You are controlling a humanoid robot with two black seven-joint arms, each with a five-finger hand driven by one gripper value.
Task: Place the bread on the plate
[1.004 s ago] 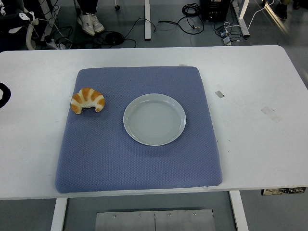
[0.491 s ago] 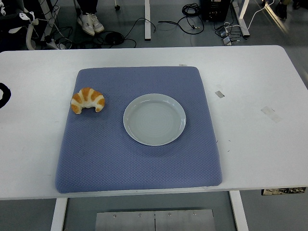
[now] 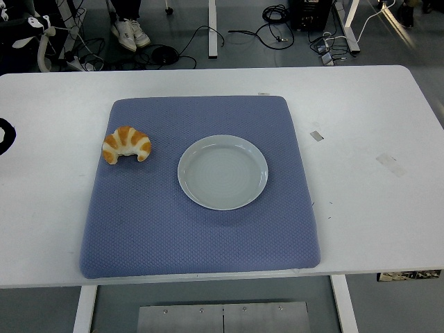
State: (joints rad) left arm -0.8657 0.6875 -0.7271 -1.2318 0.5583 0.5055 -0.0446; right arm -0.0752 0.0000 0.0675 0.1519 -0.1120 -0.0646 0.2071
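Observation:
A golden-brown croissant (image 3: 127, 144) lies on the left part of a blue mat (image 3: 201, 236). A pale round plate (image 3: 223, 172) with nothing on it sits in the middle of the mat, to the right of the croissant and apart from it. Only a small black piece of my left hand (image 3: 4, 135) shows at the picture's top-left corner, well left of the croissant. My right arm is out of view.
The white table (image 3: 368, 208) carries small tape marks (image 3: 389, 163) on its right side. Beyond the far edge are floor cables, table legs and a person's white shoes (image 3: 130, 32).

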